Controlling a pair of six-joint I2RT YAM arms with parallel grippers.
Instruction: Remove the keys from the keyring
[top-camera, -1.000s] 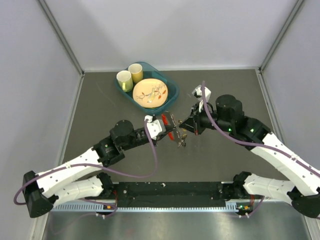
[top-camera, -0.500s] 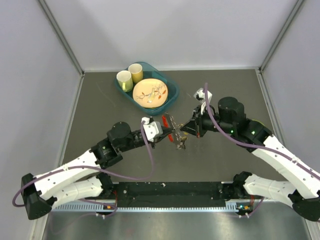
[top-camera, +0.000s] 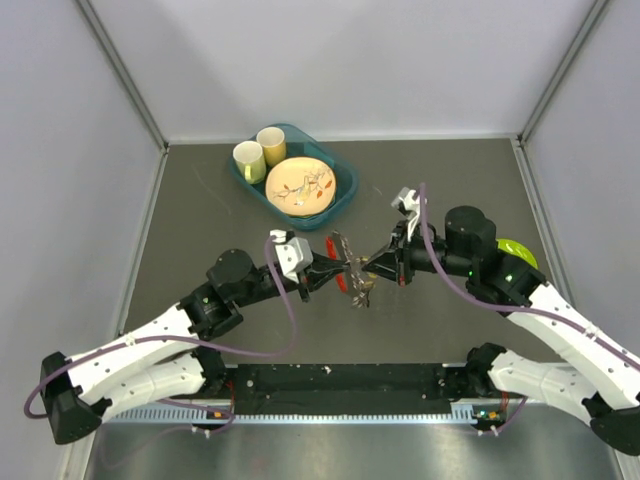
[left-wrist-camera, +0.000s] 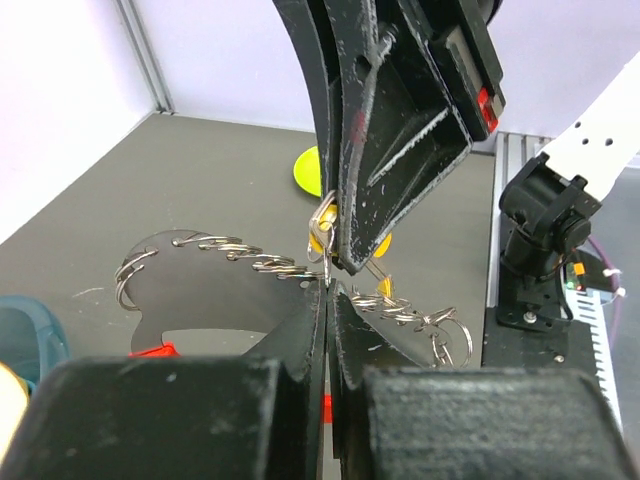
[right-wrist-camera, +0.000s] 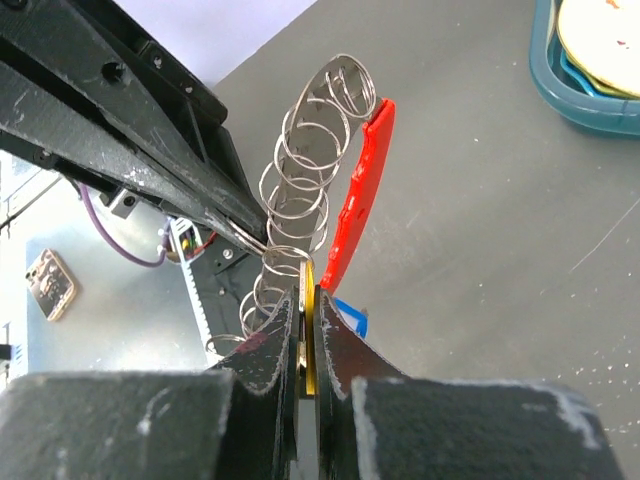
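Note:
The keyring hangs above the table between both grippers: a grey metal plate with a red handle, carrying a row of thin metal rings (right-wrist-camera: 312, 160) (left-wrist-camera: 260, 262). My left gripper (left-wrist-camera: 328, 288) (top-camera: 340, 265) is shut on one thin ring of that row. My right gripper (right-wrist-camera: 308, 290) (top-camera: 368, 266) is shut on a yellow-headed key (right-wrist-camera: 309, 318) (left-wrist-camera: 318, 240), right beside the left fingertips. A blue key head (right-wrist-camera: 350, 316) shows just behind the right jaws. More keys dangle below the plate (top-camera: 362, 292).
A teal tray (top-camera: 345, 195) at the back holds two yellow cups (top-camera: 250, 160) and a patterned plate (top-camera: 300, 187). A lime-green plate (top-camera: 518, 250) lies on the table behind my right arm. Grey walls enclose the left, back and right sides.
Both arms have drawn back a little, left to the left and right to the right, while their tips stayed together at the keyring. The lime-green plate has come into sight.

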